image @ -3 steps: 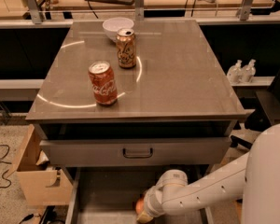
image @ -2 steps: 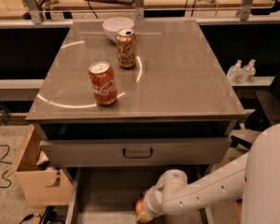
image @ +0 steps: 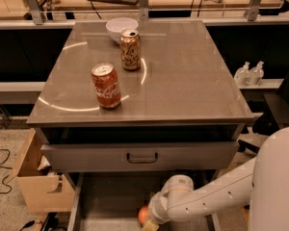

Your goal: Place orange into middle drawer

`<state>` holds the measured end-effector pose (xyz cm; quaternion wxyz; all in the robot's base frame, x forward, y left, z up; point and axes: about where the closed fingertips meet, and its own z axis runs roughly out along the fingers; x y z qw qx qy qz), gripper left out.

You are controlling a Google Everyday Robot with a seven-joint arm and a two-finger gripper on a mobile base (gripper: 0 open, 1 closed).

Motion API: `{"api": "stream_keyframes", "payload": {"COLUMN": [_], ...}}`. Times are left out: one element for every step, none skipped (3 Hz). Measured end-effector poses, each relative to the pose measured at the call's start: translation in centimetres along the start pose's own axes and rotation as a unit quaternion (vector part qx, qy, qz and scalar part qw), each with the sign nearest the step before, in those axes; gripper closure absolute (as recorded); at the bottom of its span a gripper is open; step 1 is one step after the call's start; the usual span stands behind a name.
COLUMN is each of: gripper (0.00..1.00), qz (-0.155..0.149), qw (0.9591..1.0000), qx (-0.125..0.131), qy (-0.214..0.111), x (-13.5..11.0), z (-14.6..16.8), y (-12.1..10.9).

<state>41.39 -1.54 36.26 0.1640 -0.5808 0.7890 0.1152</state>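
One orange [image: 143, 215] is seen low in the view, inside the open middle drawer [image: 106, 201], near its front and close to the bottom edge of the frame. Only a small rounded part of it is shown. It is judged to be firm, fairly light and smooth-skinned, so it is likely to roll on the flat drawer floor once released. A hold across its widest part is suggested, with moderate pressure, since the skin could be bruised by a hard squeeze.

The gripper [image: 150, 224] is found just beside the orange, on its right, at the end of the white arm [image: 207, 196], which is extended down into the drawer from the right. Most of the gripper is cut off by the lower edge and masked by the wrist, so it cannot be told how far open it is, but the orange is not held. Whether the fruit is resting on the drawer floor is likewise hidden.

Above, the drawer with the loop handle [image: 142, 157] is shut. On the cabinet top [image: 192, 81] a red cola can [image: 106, 85], an orange-brown can [image: 130, 49] and a white bowl [image: 121, 27] are set, well apart from the work. A cardboard box [image: 38, 186] is seen at the left.
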Motion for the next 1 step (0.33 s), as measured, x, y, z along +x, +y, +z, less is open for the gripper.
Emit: {"api": "stream_keyframes", "payload": {"gripper": [0.0], "qz": [0.0], "qw": [1.0], "qx": [0.0], "qy": [0.0], "x": [0.0], "z": [0.0], "y": [0.0]}}
